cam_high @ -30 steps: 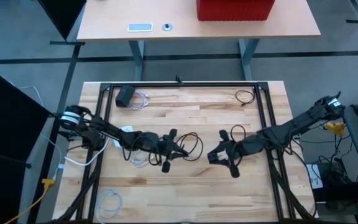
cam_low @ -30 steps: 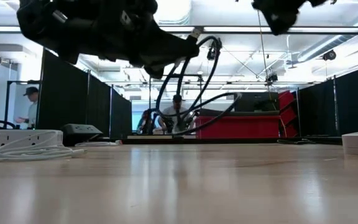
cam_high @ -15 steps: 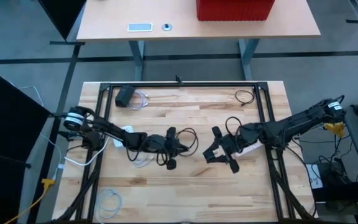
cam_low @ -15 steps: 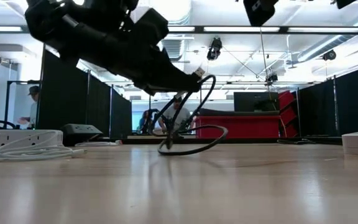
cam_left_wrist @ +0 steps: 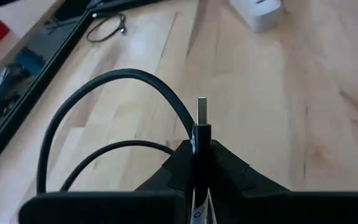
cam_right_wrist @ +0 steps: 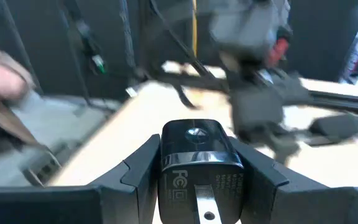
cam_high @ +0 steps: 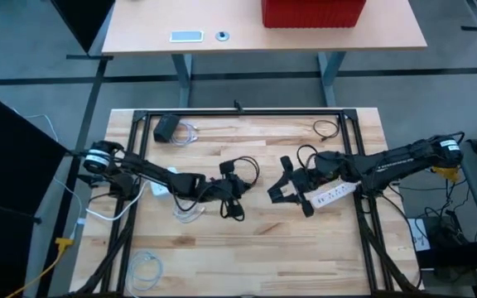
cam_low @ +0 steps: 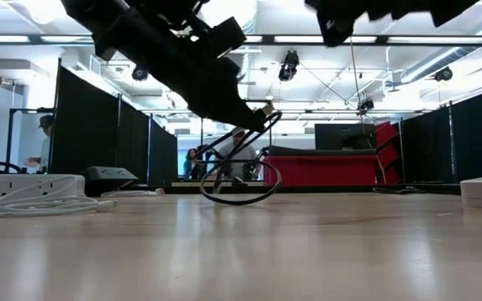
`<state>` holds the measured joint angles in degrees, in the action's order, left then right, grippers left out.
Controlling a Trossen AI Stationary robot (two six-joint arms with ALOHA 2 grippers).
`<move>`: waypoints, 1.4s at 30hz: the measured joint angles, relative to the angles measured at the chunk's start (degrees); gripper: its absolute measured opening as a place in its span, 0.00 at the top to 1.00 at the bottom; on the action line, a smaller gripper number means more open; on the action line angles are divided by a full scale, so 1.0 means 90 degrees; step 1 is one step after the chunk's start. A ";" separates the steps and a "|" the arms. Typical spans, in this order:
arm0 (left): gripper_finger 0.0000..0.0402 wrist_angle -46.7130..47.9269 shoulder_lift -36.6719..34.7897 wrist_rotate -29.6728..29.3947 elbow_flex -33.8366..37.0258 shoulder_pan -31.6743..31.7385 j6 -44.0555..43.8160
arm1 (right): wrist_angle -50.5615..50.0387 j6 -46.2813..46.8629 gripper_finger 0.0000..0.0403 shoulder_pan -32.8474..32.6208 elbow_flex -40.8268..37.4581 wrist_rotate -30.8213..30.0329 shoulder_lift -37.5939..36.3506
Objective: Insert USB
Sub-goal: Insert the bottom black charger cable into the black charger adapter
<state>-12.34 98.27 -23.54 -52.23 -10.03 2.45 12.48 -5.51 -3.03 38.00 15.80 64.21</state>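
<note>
My left gripper (cam_high: 235,187) is shut on the plug of a black USB cable (cam_left_wrist: 107,93) near the table's middle. The silver USB tip (cam_left_wrist: 202,110) sticks out past the fingers. The cable's loop (cam_low: 234,182) rests on the table below it. My right gripper (cam_high: 282,189) stands a short way toward the table's right, shut on a black charger block (cam_right_wrist: 197,155). Its top end faces my left gripper. The two grippers are apart. My left gripper pinches the black plug body (cam_left_wrist: 202,133) between its two fingertips, just behind the silver tip. The plug lies along the fingers and points forward, clear of the table. The cable hangs slack behind it. My right gripper pinches the charger block by its two sides (cam_right_wrist: 166,163) between its fingers. The block is lifted clear, with one end (cam_right_wrist: 194,133) pointing forward and a metal prong (cam_right_wrist: 205,200) on its upper face.
A white power strip (cam_high: 331,195) lies under my right arm. Another white power strip (cam_low: 30,186) with a white cord lies by my left arm. A black adapter (cam_high: 167,127) and a small black cable coil (cam_high: 326,128) lie at the far edge, and a white coil (cam_high: 145,266) lies near left.
My left gripper has moved toward the table's right and far edge and tipped down. The cable's loop, which hung in the air, now rests on the table. My right gripper has moved toward the left and far edge with the charger, closing the gap to my left gripper.
</note>
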 joint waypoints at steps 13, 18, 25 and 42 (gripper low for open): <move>0.95 -0.0618 -0.1741 0.0829 0.1743 -0.0119 -0.0674 | 0.1447 -0.1546 0.64 0.0545 -0.0017 0.3467 0.2592; 0.95 -0.0623 -0.2552 0.1018 0.2199 -0.0239 -0.1401 | 0.3474 -0.1445 0.64 0.0679 -0.0019 0.4765 0.3943; 0.95 -0.0790 -0.2926 0.1017 0.2331 -0.0560 -0.1954 | 0.5756 -0.1213 0.64 0.0753 -0.0011 0.5094 0.5405; 0.95 -0.0449 -0.2052 0.0344 0.2331 -0.0582 -0.2661 | 0.5429 0.0588 0.64 0.0843 0.0068 0.4759 0.4949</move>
<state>-16.38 79.80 -20.45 -31.24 -15.27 -21.50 61.33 -0.22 4.55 38.61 58.63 108.75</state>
